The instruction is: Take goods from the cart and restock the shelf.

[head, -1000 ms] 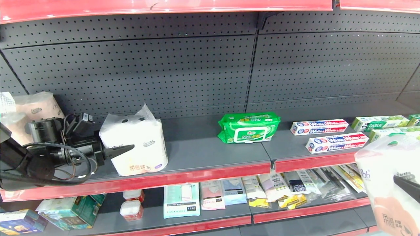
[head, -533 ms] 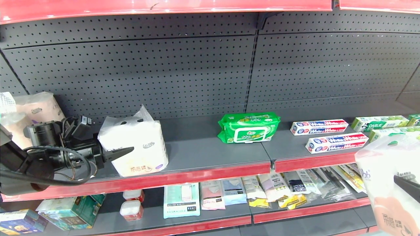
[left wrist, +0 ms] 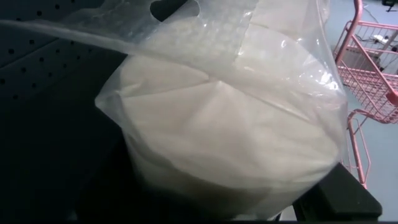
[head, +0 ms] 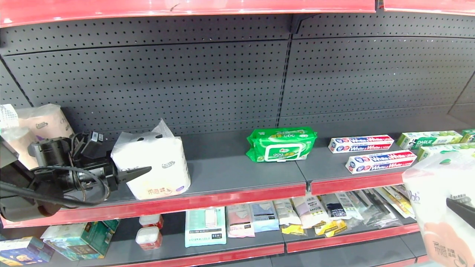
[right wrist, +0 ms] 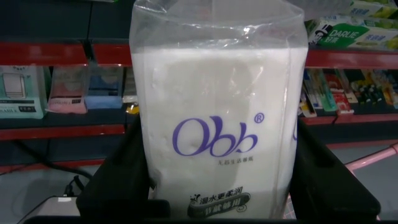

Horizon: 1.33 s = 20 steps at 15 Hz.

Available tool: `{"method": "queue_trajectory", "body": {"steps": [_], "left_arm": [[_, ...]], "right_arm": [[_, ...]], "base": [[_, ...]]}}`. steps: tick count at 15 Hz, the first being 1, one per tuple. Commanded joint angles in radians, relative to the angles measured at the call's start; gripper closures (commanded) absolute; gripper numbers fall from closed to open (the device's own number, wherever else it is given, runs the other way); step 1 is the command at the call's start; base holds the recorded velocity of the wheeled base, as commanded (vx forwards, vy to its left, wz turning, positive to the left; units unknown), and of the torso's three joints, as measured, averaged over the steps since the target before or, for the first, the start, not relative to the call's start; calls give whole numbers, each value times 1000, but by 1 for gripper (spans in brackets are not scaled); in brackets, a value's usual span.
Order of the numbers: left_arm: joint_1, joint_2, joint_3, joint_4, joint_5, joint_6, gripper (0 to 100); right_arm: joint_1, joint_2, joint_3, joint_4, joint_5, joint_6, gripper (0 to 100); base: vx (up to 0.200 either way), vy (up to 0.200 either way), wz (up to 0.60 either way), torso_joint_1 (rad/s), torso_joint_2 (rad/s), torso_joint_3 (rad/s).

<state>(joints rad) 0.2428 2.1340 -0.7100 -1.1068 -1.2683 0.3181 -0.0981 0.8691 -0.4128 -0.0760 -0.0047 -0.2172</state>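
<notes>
**A:** What sits nearest you?

**B:** Down at 4 o'clock in your head view, your right gripper (right wrist: pixel 217 134) is clamped on a white tissue pack (head: pixel 438 200). It holds the pack upright in the air, in front of the lower shelves.

**A:** And your left side?

**B:** Out at 8 o'clock, your left gripper (head: pixel 143 167) is closed around a bagged roll pack (head: pixel 156 148). The pack stands on the grey shelf (head: pixel 230 174), close to its red front edge.

**A:** Farther back?

**B:** A green wipes pack (head: pixel 282 144) lies flat just off centre toward 3 o'clock, well apart from the roll pack. Two toothpaste boxes (head: pixel 380 161) lie beyond it at 3 o'clock.
</notes>
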Motion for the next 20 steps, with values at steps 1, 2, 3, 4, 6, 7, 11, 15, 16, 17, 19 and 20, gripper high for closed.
{"method": "queue_trajectory", "body": {"steps": [1,2,3,4,6,7,11,15,16,17,19,20], "left_arm": [[0,7,-3,1,-28,-7,100],[1,7,-9,2,-45,-8,100],[4,9,-26,2,-57,-16,100],[4,14,-36,2,-60,-22,100],[12,30,-85,1,-69,-40,100],[12,37,-94,1,-75,-40,100],[12,35,-74,-16,-77,-36,100],[12,32,-48,-31,-68,-36,100],[12,32,-43,-42,-65,-37,100],[12,33,-37,-57,-62,-37,100],[12,33,-39,-64,-62,-37,100],[12,33,-39,-64,-62,-37,100]], "right_arm": [[0,-2,0,-1,0,-1,100],[0,-2,0,-1,0,-1,100],[0,-2,0,-1,0,-1,100],[0,-2,0,-1,0,-1,100],[0,-2,0,-1,-3,-1,100],[0,-2,0,-1,-8,-1,100],[0,-4,-1,-1,-8,-1,100],[0,-4,0,-1,-8,-1,100],[0,-4,0,-1,-8,-1,100],[0,-2,0,1,-8,-1,100],[0,-2,2,-1,-8,-1,100],[0,-2,0,-1,-8,-1,100]], "base": [[0,0,0,0,0,0],[0,0,0,0,0,0],[0,0,0,0,0,0],[0,0,0,0,0,0],[0,0,0,0,0,0],[0,0,0,0,0,0],[0,0,0,0,0,0],[0,0,0,0,0,0],[0,0,0,0,0,0],[0,0,0,0,0,0],[0,0,0,0,0,0],[0,0,0,0,0,0]]}}
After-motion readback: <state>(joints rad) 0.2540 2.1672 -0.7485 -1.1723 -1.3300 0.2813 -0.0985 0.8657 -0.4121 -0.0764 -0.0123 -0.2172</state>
